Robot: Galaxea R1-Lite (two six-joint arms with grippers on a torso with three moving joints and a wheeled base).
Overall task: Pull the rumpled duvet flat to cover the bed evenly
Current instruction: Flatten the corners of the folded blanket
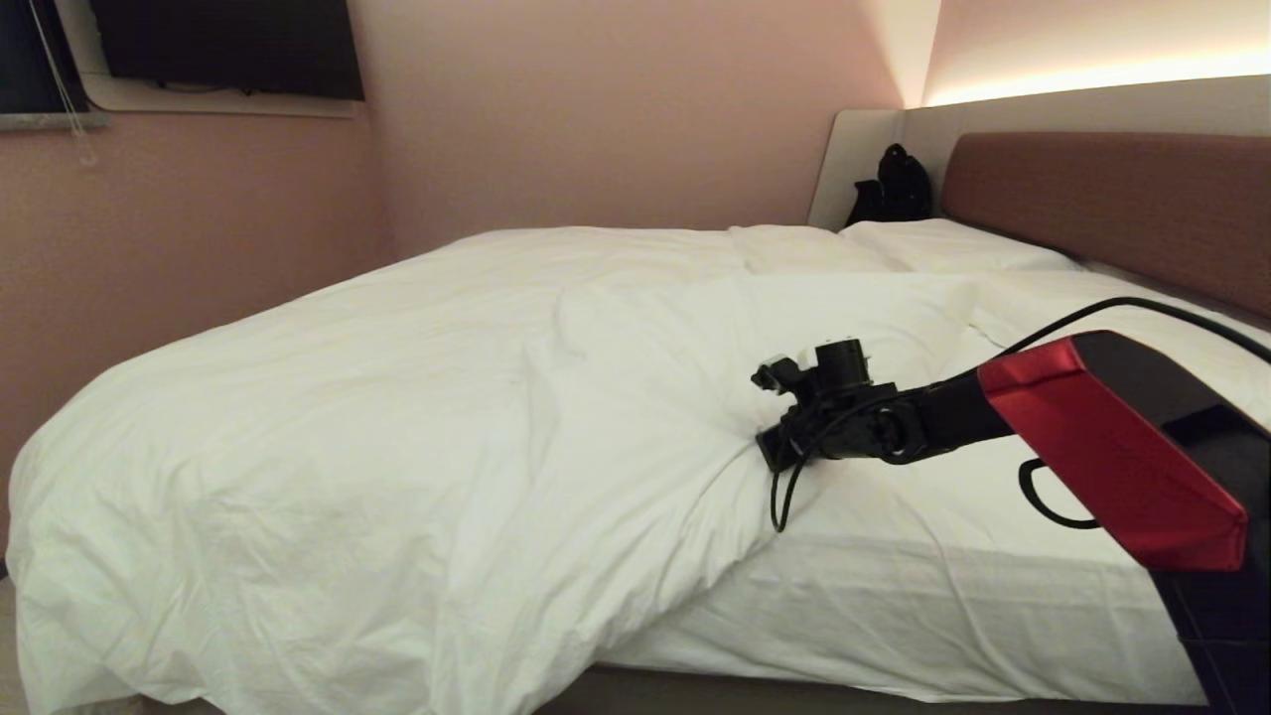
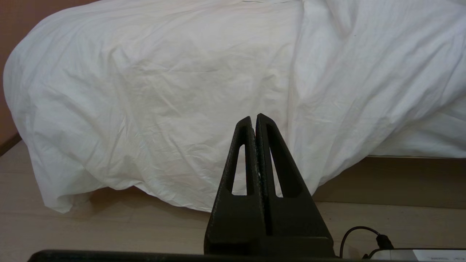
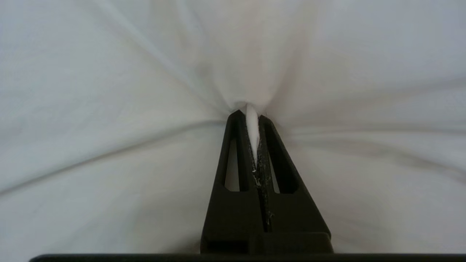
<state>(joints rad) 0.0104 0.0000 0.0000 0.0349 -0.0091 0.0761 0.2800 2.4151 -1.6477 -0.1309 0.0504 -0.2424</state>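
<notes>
Red-and-black right arm fills the head view's near corner, reaching over the wide low bed with white-sheeted mattress and brownish-red padded headboard [image 1: 1112, 194]; right gripper [image 1: 770, 449] sits at the diagonal edge of the thick puffy white duvet [image 1: 348, 417]. Duvet lies bunched toward the bed's left side, spilling over the near corner, so bare white sheet [image 1: 943, 576] shows on the right below the pillows [image 1: 953, 248]. Right wrist view shows what the head view hides: black fingers [image 3: 238, 145] clenched on a pinched fold of duvet, creases radiating from it. Step in hand looks like the grasp just made; next move likely calls for dragging that edge rightward across the bare sheet. Left gripper [image 2: 253, 120], seen only in its own view, hangs parked, fingers pressed together, empty, facing the overhang above pale wooden floor [image 2: 91, 225].
</notes>
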